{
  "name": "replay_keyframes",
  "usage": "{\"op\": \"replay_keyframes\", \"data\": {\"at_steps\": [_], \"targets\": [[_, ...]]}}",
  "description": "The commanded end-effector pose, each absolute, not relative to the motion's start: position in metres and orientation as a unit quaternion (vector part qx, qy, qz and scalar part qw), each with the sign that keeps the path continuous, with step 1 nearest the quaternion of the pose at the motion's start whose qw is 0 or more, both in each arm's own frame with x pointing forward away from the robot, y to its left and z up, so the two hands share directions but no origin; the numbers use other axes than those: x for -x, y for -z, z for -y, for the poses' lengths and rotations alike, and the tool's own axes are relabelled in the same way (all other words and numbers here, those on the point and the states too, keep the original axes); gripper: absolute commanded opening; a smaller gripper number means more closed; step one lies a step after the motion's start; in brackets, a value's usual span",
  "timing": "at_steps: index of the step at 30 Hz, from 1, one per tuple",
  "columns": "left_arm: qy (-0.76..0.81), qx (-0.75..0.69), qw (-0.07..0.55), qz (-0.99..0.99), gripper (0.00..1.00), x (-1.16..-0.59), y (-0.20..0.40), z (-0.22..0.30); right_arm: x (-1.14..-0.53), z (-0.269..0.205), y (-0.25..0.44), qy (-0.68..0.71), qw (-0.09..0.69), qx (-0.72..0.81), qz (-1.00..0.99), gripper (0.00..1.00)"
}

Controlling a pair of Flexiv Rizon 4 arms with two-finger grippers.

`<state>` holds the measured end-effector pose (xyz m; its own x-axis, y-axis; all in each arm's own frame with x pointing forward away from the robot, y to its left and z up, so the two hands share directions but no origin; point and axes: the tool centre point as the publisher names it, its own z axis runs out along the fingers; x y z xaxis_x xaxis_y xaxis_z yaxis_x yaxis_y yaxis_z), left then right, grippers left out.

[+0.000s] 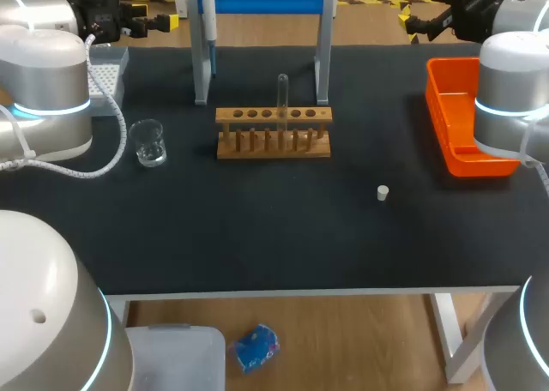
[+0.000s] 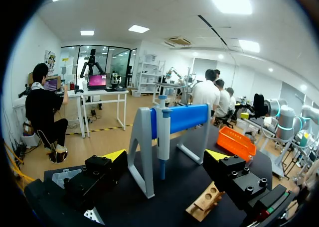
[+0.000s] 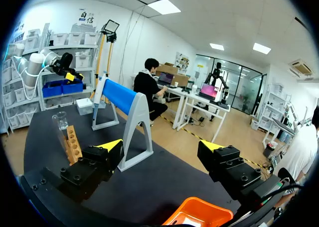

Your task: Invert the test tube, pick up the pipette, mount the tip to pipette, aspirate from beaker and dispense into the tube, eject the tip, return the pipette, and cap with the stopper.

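My left claw [image 2: 167,156] and right claw [image 3: 160,146] gape wide, empty (both beyond the rack [image 1: 273,132]); a tube [image 1: 282,95] stands in it, a stopper [image 1: 383,193] lies nearer.

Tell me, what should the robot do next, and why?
Probably lower one gripper toward the test tube. It stands upright in the wooden rack with nothing holding it. The left gripper and the right gripper are both open and empty. Turning the tube over is the task's first step.
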<state>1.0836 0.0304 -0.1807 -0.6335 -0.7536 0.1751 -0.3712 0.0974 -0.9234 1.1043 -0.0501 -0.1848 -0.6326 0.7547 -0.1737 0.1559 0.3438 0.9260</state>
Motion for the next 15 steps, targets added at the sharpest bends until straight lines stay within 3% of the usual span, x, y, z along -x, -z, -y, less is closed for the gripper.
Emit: {"op": "replay_keyframes", "data": {"at_steps": [1,15], "targets": [[0.547,0.390,0.175,-0.720,1.00,-1.0836,0.1812,-0.0304,-1.1043,0.0505,0.1849,-0.489,0.306,-0.299,-0.760,1.00],[0.547,0.390,0.175,-0.720,1.00,-1.0836,0.1812,-0.0304,-1.0971,0.0438,0.1785,-0.495,0.315,-0.263,-0.766,1.00]]}}
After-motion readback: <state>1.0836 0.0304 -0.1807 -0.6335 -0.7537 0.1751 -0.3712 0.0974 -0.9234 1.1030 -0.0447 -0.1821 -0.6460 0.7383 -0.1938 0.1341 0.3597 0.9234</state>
